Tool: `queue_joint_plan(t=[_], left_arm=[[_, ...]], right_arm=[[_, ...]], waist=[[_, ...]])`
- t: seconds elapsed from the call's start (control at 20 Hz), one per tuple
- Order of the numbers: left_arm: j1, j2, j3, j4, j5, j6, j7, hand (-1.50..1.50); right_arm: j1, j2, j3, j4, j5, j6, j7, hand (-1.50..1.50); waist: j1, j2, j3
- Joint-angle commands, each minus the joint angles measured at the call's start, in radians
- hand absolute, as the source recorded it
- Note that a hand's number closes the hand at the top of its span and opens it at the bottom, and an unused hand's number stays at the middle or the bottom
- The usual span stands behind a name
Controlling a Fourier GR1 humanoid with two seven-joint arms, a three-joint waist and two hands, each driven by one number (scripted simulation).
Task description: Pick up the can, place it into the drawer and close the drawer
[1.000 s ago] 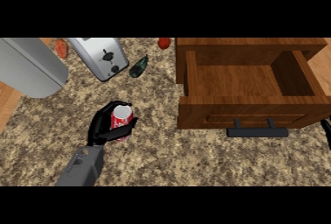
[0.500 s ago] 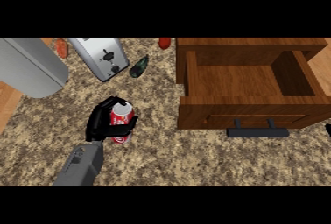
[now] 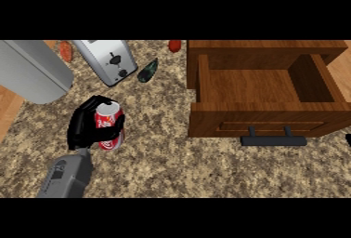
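The left hand (image 3: 86,126) is curled round the red can (image 3: 109,124), which has white lettering I cannot read. It is held up left of the open wooden drawer (image 3: 264,116), above a speckled brown granite tabletop (image 3: 178,162). Beyond the can, farther left of the drawer, lies a silver toaster (image 3: 106,60).

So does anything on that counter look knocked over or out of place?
Nothing looks spilled or damaged. The red can is in the left hand, fingers curled round it. The wooden drawer stands open, and a dark bottle-like thing lies on its side beside the toaster.
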Motion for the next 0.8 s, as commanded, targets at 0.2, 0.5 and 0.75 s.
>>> queue_joint_plan(t=[0.2, 0.5, 0.75], left_arm=[[-0.058, -0.03, -0.097, -0.192, -0.083, 0.09, 0.155, 1.5], [-0.191, -0.058, -0.147, -0.277, -0.118, 0.143, 0.36, 1.5], [-0.306, -0.086, -0.224, -0.315, -0.14, 0.197, 0.499, 1.5]], right_arm=[[-0.002, -0.025, -0.054, -0.018, -0.067, 0.023, 0.013, -1.5], [-0.018, -0.033, -0.039, -0.09, -0.054, -0.005, 0.097, -1.5], [0.022, -0.03, -0.095, -0.005, -0.096, 0.045, -0.014, -1.5]], waist=[[-0.004, 0.0, 0.0], [-0.007, 0.0, 0.0], [-0.01, -0.001, 0.0]])
